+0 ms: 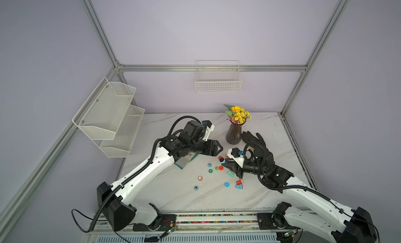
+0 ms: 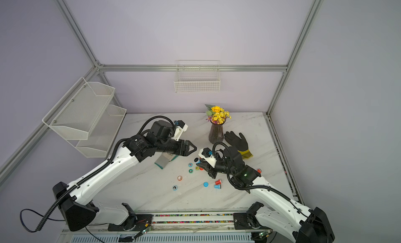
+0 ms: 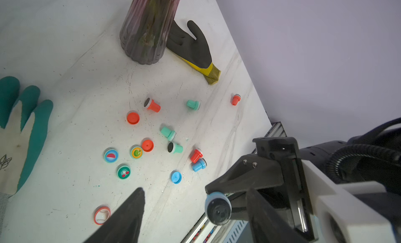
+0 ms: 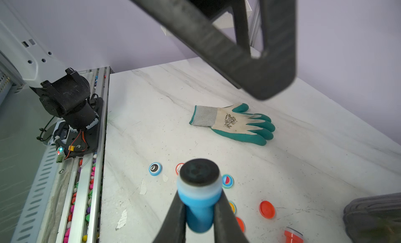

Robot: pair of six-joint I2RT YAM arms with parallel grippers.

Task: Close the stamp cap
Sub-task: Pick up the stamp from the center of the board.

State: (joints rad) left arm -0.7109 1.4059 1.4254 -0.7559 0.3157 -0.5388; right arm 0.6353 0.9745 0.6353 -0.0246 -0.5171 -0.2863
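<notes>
Stamps (image 3: 168,132) and loose caps (image 3: 133,118) lie scattered near vase (image 3: 147,35), black glove (image 3: 193,46), green glove (image 3: 21,122).

The vase (image 3: 147,31) is smoky purple ribbed glass, holding yellow flowers (image 1: 238,115) with green leaves. Just beside the vase lies a black glove (image 3: 191,46) with a yellow cuff. Well apart from the vase, a cream glove (image 4: 236,122) has teal fingers, a grey cuff and a black flower drawing. The table (image 3: 65,114) is white marble with grey veins. Near the vase, one stamp (image 4: 199,200) is blue with a pale band and black face. Near the vase too: a watermelon cap (image 3: 111,155) rimmed blue, a cherry cap (image 3: 123,172) rimmed green.
</notes>
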